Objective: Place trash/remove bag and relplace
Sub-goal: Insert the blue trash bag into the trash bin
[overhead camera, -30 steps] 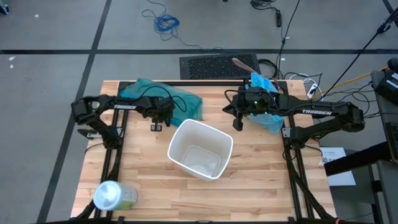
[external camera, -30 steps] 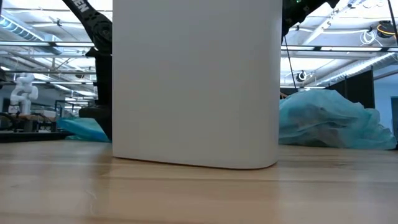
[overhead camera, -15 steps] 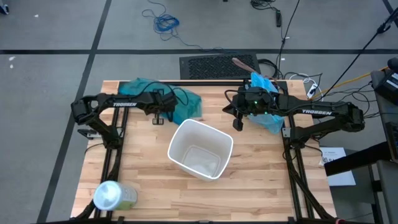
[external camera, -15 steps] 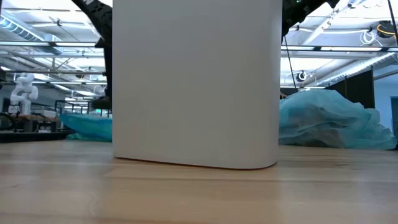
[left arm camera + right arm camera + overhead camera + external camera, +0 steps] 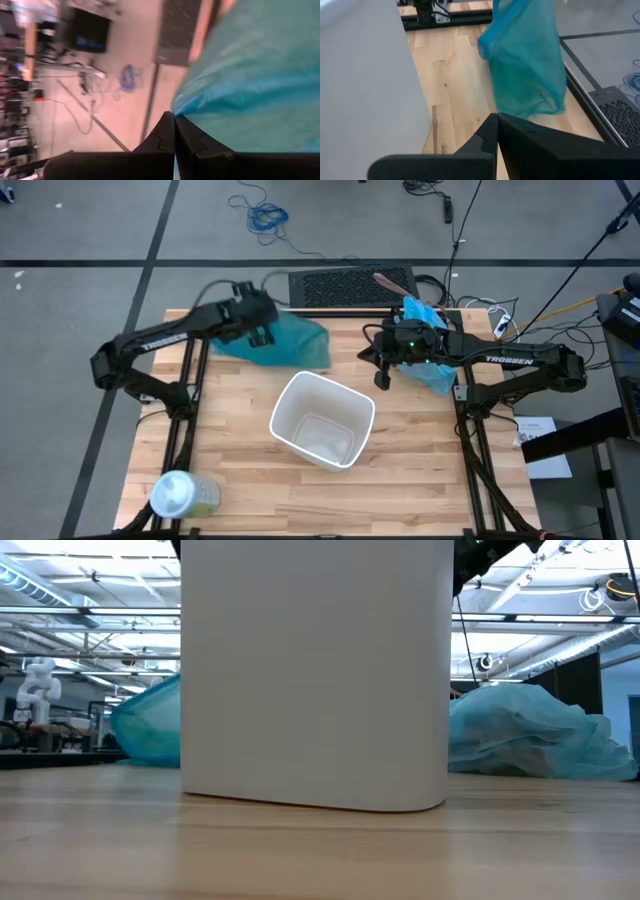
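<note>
My left gripper (image 5: 260,332) is raised over the table's far left part and shut on the darker teal-green plastic bag (image 5: 280,343), which hangs below it. The bag also shows in the right wrist view (image 5: 525,65) and the low view (image 5: 150,725). The pale light-blue bag (image 5: 428,345) lies bunched on the table's far right, under my right arm, and shows in the low view (image 5: 530,730). My right gripper (image 5: 383,377) is shut and empty beside the white bin's (image 5: 322,420) far right rim. No trash shows. My left gripper pinches a bunched upper part of the teal-green bag (image 5: 186,114) between its two fingers, from above. The bag hangs slack below the fingers, and its lower end (image 5: 530,111) is at or just above the table; I cannot tell which.
The white bin stands upright and open at the table's middle, and fills the low view (image 5: 315,670). A pale-green container with a white lid (image 5: 182,495) lies at the near left corner. Bare wood (image 5: 430,470) lies at the near right.
My left gripper has gone up and toward the table's far edge, shut on the teal-green bag. The bag, which lay spread flat on the table, is now drawn up and hangs bunched below the gripper.
</note>
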You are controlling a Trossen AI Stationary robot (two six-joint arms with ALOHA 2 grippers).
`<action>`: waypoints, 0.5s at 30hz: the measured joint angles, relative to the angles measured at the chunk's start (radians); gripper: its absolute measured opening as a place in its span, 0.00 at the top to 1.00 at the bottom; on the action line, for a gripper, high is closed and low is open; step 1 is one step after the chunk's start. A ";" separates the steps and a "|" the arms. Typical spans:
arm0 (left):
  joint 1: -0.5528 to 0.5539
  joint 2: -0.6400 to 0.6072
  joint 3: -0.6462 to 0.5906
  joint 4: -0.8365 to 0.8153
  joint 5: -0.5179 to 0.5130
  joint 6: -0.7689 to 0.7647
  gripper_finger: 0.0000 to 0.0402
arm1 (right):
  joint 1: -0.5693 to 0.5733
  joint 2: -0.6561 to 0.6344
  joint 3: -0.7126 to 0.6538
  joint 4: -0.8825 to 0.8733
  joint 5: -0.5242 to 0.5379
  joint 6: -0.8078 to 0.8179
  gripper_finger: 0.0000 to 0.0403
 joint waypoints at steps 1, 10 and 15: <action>0.005 -0.009 0.027 0.000 -0.007 0.010 1.00 | 0.000 0.000 0.000 0.008 0.000 0.000 1.00; 0.052 -0.026 0.283 -0.027 -0.049 0.101 1.00 | 0.000 0.000 0.000 0.092 0.029 0.010 1.00; 0.063 -0.027 0.409 -0.024 -0.051 0.117 1.00 | 0.000 0.000 0.000 0.168 0.050 0.018 0.98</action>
